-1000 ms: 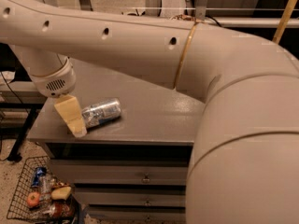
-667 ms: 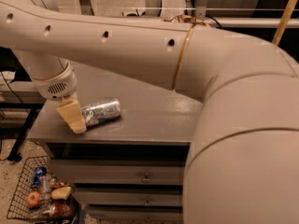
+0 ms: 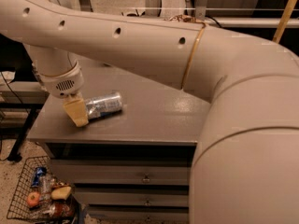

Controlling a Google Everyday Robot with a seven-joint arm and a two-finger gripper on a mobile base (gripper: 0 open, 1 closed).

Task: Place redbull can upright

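The redbull can (image 3: 103, 105) lies on its side on the grey cabinet top (image 3: 149, 115), near the left front, its silver top pointing left. My gripper (image 3: 77, 113) hangs down from the wrist at the can's left end, its tan fingers (image 3: 74, 112) touching or just beside the can's top. The big cream arm crosses the whole view above it.
The cabinet has drawers with small handles (image 3: 146, 177) below the top. A wire basket (image 3: 39, 195) with snacks and fruit sits on the floor at the lower left. A dark table frame stands at the far left.
The gripper has stayed at the can's left end; the can has shifted slightly toward the back.
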